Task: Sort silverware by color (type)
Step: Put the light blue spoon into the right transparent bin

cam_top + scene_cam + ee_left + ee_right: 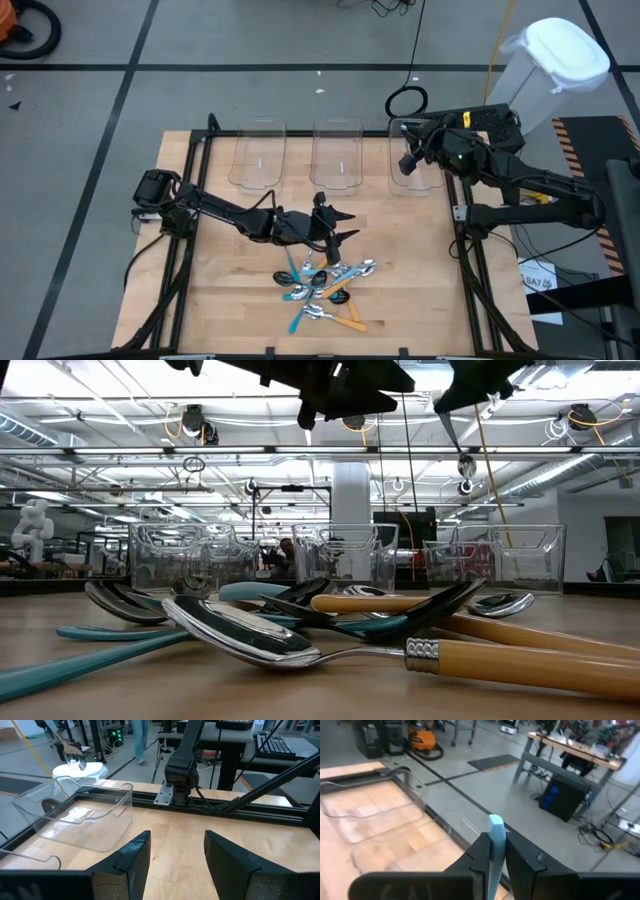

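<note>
The silverware (pixel 325 285) lies in a loose pile near the table's front middle: teal, orange and light-blue handled spoons lying across one another (pixel 300 630). Three clear bins (pixel 337 155) stand in a row at the far edge. My left gripper (pixel 340 224) hovers open just beyond the pile, with nothing between its fingers (pixel 175 845). My right gripper (pixel 406 162) is over the right bin (pixel 428 175), shut on a light-blue-handled spoon (pixel 496 827). My right gripper pinches the spoon's light-blue handle between its two fingers, a little below the handle's free end (pixel 496 822), which sticks out past the fingertips. The spoon hangs tilted below the gripper, lifted clear, its silver bowl (pixel 466 465) lowest, above the right bin.
Black frame rails (pixel 470 250) run along the table's left and right edges. A white lidded bin (pixel 560 60) stands on the floor beyond the far right corner. Bare wood shows at the table's left (pixel 215 290) and right of the pile.
</note>
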You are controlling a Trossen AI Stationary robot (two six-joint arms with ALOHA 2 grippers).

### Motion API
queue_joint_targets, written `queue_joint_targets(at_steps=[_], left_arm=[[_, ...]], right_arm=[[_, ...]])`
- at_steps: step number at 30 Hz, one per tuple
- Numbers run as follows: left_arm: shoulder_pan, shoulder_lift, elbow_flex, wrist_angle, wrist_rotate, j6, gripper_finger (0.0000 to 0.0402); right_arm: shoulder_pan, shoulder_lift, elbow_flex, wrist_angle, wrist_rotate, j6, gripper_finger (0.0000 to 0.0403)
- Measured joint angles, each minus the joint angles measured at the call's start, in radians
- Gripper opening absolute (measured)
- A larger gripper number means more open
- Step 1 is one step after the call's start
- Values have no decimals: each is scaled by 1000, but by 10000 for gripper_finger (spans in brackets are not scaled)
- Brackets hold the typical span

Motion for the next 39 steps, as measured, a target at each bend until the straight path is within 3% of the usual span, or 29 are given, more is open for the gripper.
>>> queue_joint_targets(at_steps=[24, 39], left_arm=[[-2, 0, 0, -38, 1, -29, 184], [-15, 0, 0, -48, 3, -32, 184]], right_arm=[[-216, 144, -1, -94, -109, 68, 40], [-288, 148, -142, 29, -102, 93, 40]])
